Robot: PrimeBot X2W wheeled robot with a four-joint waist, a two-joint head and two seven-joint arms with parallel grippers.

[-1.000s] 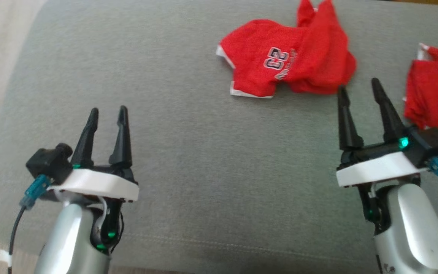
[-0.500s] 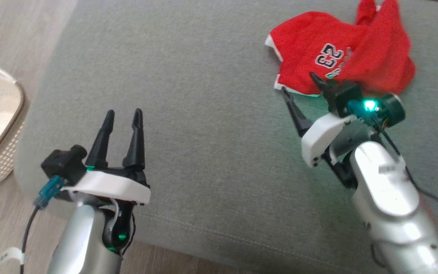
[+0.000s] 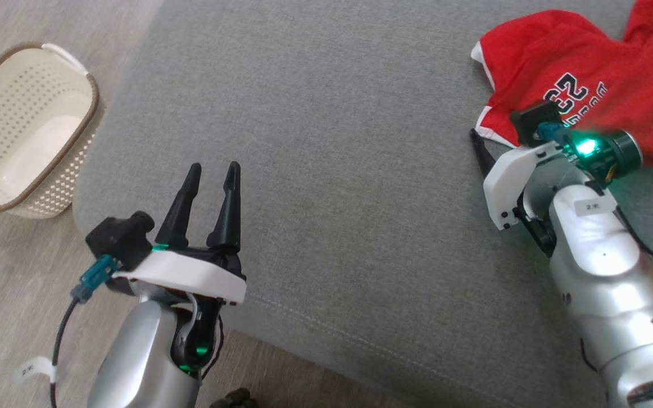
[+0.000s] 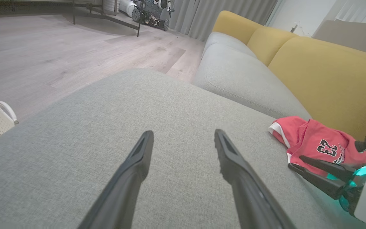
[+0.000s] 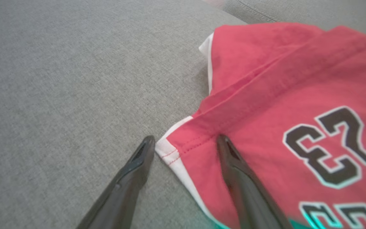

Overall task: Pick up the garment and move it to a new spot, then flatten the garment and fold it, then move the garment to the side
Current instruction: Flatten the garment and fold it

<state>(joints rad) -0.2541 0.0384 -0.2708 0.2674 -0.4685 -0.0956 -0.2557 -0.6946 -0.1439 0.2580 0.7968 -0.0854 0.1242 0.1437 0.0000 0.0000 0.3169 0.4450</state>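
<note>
The garment (image 3: 576, 73), a red jersey with white trim and a black 23 on it, lies crumpled on the grey sofa seat (image 3: 332, 170). It is at the far right of the seat as the robot looks at it, near the yellow backrest (image 4: 329, 73). The 23 faces up, with some smaller lettering under it that I can't read.

The right pincer (image 5: 185, 138) is down at the jersey's near corner with its 2 dark fingers spread wide, gripping nothing. It straddles the white-edged hem. One finger sits over the red cloth just short of the number. The other is over bare grey fabric, just beside the white trim. I can't tell whether either tip actually presses into the cloth or the cushion. A green light glows on that wrist and throws a teal tint onto the lower edge of the jersey.

The left pincer (image 3: 214, 165) is open too, with nothing between its fingers. It hovers over the near left part of the seat, close to the front edge and well apart from the jersey, and its fingers point across the bare cushion.

Off the left end of the seat, a cream perforated basket (image 3: 60, 187) with a brown rim and white handles stands on the wooden floor (image 3: 9, 272).
</note>
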